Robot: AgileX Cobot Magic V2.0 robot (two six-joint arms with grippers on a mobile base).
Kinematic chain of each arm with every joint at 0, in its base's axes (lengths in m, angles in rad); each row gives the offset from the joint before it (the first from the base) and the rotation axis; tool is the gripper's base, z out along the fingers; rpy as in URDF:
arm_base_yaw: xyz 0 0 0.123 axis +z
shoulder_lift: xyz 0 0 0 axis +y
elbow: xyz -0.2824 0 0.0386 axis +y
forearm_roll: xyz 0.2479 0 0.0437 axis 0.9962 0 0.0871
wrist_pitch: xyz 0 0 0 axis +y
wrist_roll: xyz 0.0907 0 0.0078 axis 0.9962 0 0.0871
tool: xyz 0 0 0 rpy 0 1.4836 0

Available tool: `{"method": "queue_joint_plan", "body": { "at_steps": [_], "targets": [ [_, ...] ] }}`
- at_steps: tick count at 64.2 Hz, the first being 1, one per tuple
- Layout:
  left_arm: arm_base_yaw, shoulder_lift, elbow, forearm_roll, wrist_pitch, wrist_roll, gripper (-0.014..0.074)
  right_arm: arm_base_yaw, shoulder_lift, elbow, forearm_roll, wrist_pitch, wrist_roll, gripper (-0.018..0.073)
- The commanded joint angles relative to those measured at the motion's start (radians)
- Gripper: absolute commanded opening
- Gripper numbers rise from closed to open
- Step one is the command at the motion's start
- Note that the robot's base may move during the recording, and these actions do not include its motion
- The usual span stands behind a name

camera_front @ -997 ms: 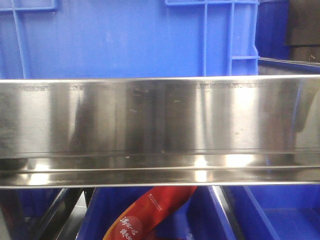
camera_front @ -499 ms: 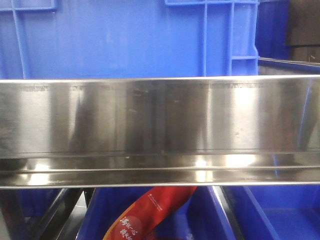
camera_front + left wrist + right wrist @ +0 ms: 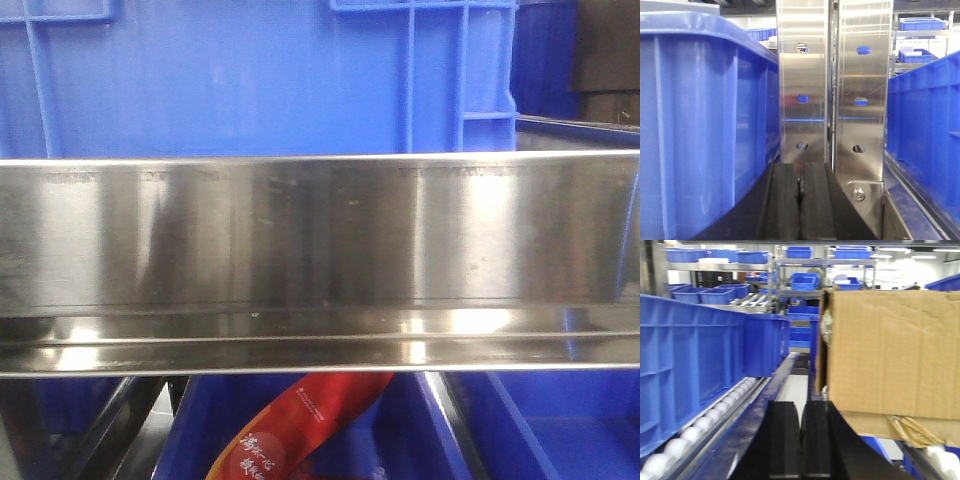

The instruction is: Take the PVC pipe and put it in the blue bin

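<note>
The PVC pipe is out of view in every frame. A large blue bin fills the top of the front view behind a steel shelf rail. My left gripper is shut with nothing between its black fingers; it sits between a blue bin wall on its left and steel uprights ahead. My right gripper is also shut and empty. It hangs over a roller track, with a blue bin to its left and a cardboard box to its right.
A red printed packet lies in a lower blue bin under the rail, and another blue bin stands beside it. White rollers run along the left. A blue bin wall stands to the right. Shelves of blue bins stand far off.
Only the bright reflections on the steel rail have drifted slightly to the right. Nothing else has visibly moved.
</note>
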State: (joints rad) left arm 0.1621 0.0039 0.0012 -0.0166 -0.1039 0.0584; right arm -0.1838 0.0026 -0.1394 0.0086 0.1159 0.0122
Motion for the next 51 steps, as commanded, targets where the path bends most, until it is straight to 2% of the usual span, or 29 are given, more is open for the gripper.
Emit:
{"method": "queue_joint_plan", "body": {
  "at_steps": [1, 6, 16, 39, 51],
  "targets": [
    [0.005, -0.004, -0.001, -0.007, -0.012, -0.006, -0.0111, -0.024, -0.003, 0.006, -0.009, 0.009, 0.003, -0.0163],
    [0.005, -0.004, -0.001, -0.007, -0.012, -0.006, -0.0111, -0.039, -0.003, 0.023, -0.009, -0.008, 0.003, -0.0163],
    [0.005, -0.004, -0.001, -0.007, -0.012, -0.006, -0.0111, -0.066, -0.003, 0.073, -0.003, -0.125, 0.003, -0.0163],
    [0.005, -0.004, -0.001, -0.007, -0.012, -0.006, -0.0111, -0.127, -0.003, 0.139, -0.003, -0.132, 0.003, -0.0163],
    [0.005, -0.004, -0.001, -0.007, -0.012, -0.006, -0.0111, -0.131, -0.003, 0.139, -0.003, -0.181, 0.003, -0.0163]
  ]
}}
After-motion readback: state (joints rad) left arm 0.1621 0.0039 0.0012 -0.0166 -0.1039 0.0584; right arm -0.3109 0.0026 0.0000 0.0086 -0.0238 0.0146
